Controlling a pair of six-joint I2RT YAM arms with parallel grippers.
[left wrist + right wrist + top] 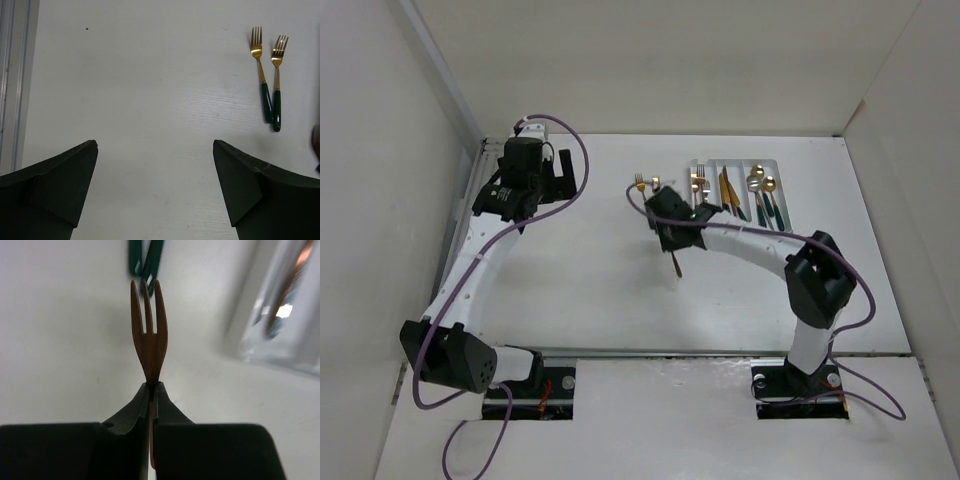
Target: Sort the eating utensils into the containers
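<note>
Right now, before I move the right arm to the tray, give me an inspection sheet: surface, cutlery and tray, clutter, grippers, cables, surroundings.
Surface: white table, no spills seen.
Job's things: tray at the far right, with cutlery lying in all three compartments; two green-handled forks loose on the table to its left, handle ends together; copper fork held off the table.
Clutter: nothing seen.
Grippers: right gripper shut on the copper fork, tines pointing forward, beside the tray; left gripper open, nothing between its fingers.
Cables: purple cables loop off both arms.
Surroundings: white walls on three sides.
</note>
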